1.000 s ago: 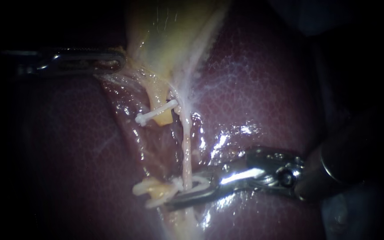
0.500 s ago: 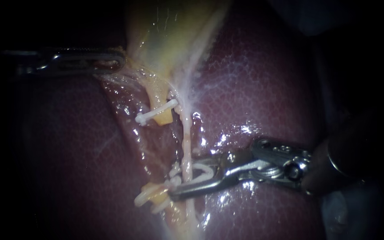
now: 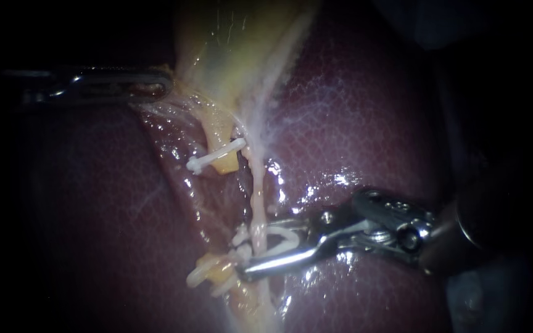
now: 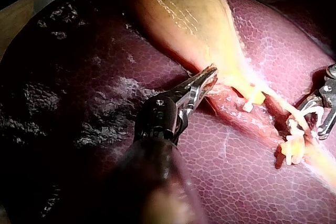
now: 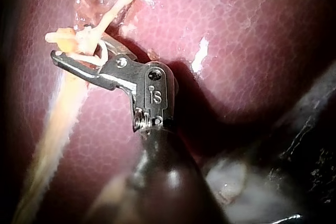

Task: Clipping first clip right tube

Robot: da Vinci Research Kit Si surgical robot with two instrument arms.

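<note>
Clip about to close on the right tube: the right instrument (image 3: 259, 246) straddles the right tube (image 3: 257, 197), the thin pale strand running down from the gallbladder (image 3: 235, 49) across the liver (image 3: 353, 123). Its jaws stand part-way open, one on each side of the tube, and carry a white clip (image 3: 282, 237) between them. The clip's legs are spread and its loop shows on the side of the tube from which the instrument comes in. The tube passes through the gap and has not yet been pinched.

On the far side of the tube an upper clip (image 3: 216, 155) sits across a yellow stub, and lower clips (image 3: 195, 275) sit just beside the crossing point, on a second stub.

Well away from the tube, at the gallbladder's edge, the left instrument (image 3: 166, 83) has its jaws pressed together on a fold of gallbladder tissue, which appears to keep the tube stretched.

The step in hand looks like the final placing of the clip. The next move would call for checking that the tube lies fully inside the clip, with both leg tips past its far side and clear of the lower clips. The jaws would then squeeze together until the clip locks. Whether the tips already reach past the tube cannot be told from these views.
</note>
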